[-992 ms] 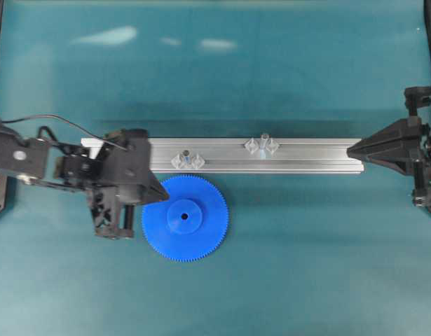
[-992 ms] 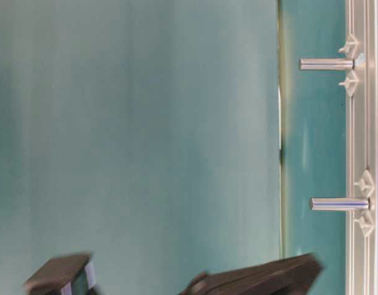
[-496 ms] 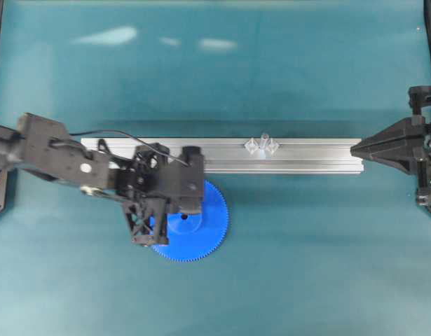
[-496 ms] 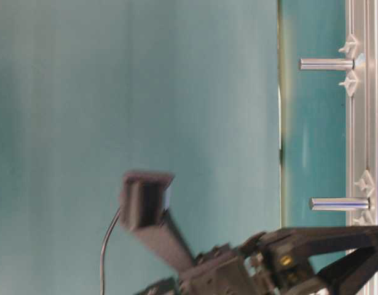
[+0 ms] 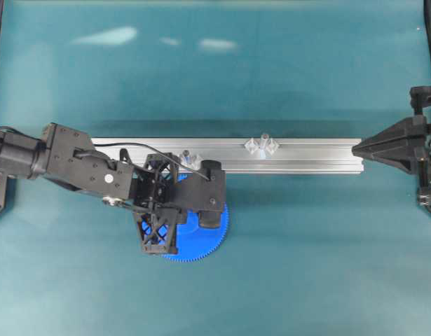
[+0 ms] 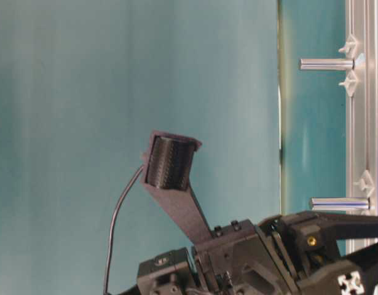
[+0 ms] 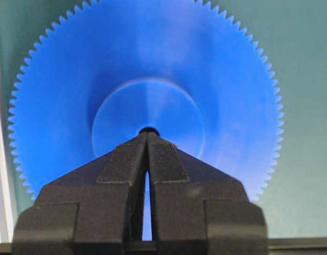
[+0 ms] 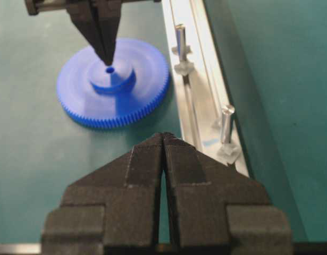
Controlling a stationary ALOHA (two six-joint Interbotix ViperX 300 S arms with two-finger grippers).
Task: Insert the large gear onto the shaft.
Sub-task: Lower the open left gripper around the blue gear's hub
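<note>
Overhead exterior showed the large gear [image 5: 201, 234] flat on the desk [image 5: 306, 266] beside the aluminium rail [image 5: 306, 155], half hidden by the left gripper [image 8: 109, 58] (jaws pressed together above its hub). Farther along the rail stood the shaft [image 5: 264, 140]; the right gripper [image 5: 357, 148], closed and empty, sat at the rail's end.

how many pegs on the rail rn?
2. One peg stands nearer the right gripper, the other peg farther along the rail, level with the large gear. Overhead, the left arm partly covers the second.
</note>
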